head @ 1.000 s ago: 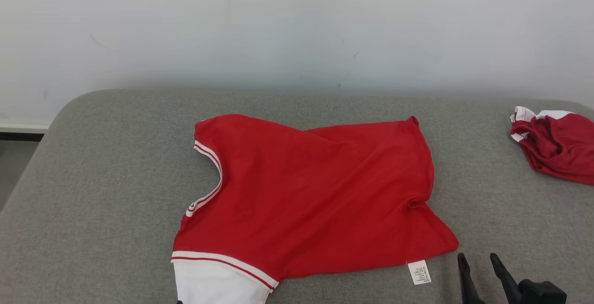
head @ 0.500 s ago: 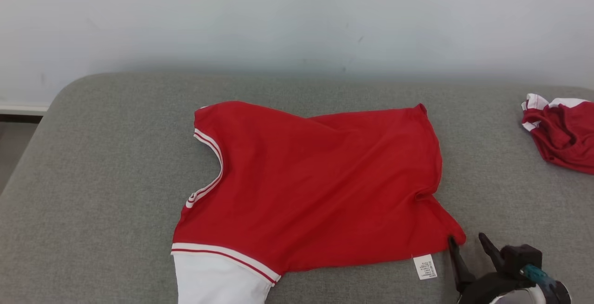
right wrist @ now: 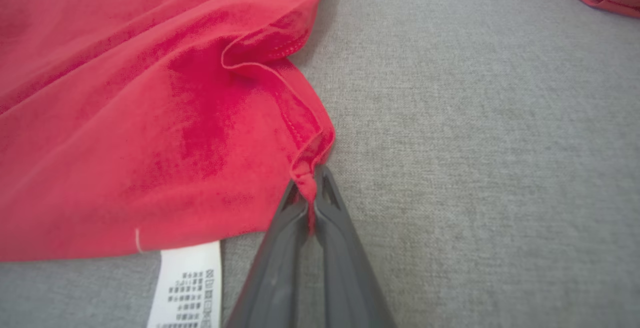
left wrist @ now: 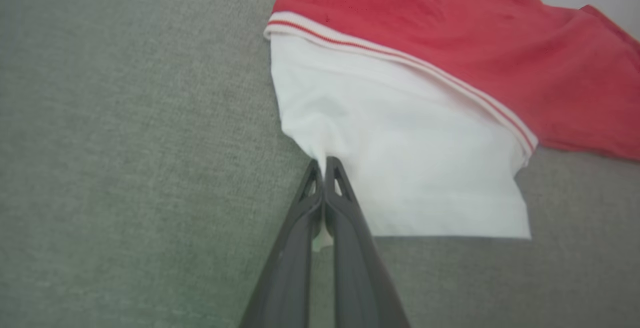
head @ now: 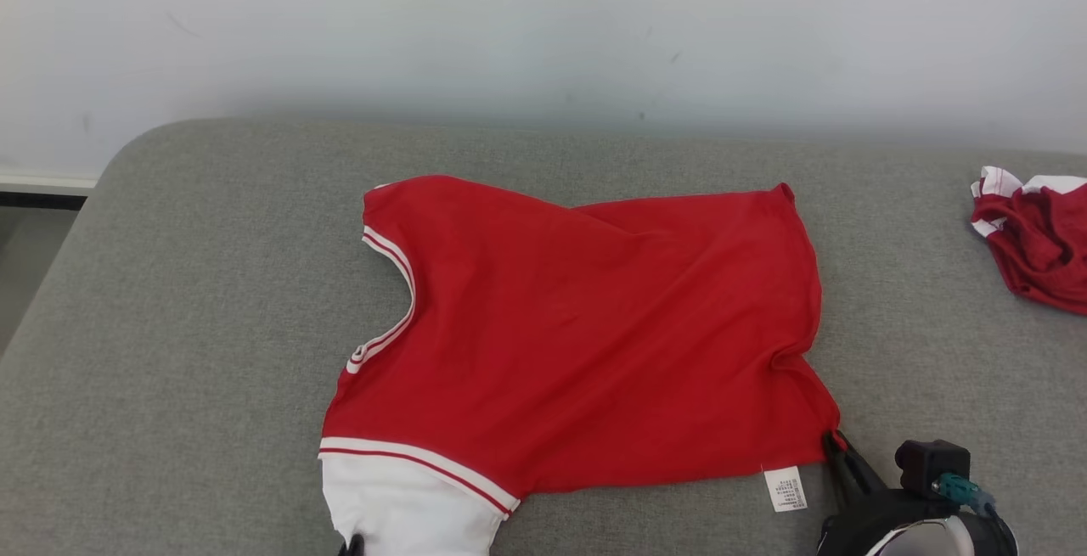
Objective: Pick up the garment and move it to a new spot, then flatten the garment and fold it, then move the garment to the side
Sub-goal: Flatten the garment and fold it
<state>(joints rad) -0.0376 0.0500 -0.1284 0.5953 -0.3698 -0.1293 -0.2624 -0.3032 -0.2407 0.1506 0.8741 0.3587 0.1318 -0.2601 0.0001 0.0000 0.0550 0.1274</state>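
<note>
The garment (head: 586,335) is a red shirt with a white sleeve and white-striped trim, lying spread on the grey padded table (head: 187,301). My right gripper (head: 836,446) is shut on the garment's red hem corner (right wrist: 307,178) at the near right, the cloth pinched between its dark fingers. My left gripper (left wrist: 324,164) is shut on the edge of the white sleeve (left wrist: 400,152) at the garment's near left; its tip just shows at the head view's bottom edge (head: 351,546). A white care label (head: 785,488) hangs from the hem beside the right gripper.
A second red and white garment (head: 1036,242) lies crumpled at the table's far right edge. A pale wall (head: 543,30) stands behind the table. The table's rounded left corner (head: 127,148) drops to the floor. Bare grey padding surrounds the shirt.
Both grippers have closed: the right one moved forward to the red hem corner and pinched it, the left one came down onto the white sleeve. The head camera tilted slightly.
</note>
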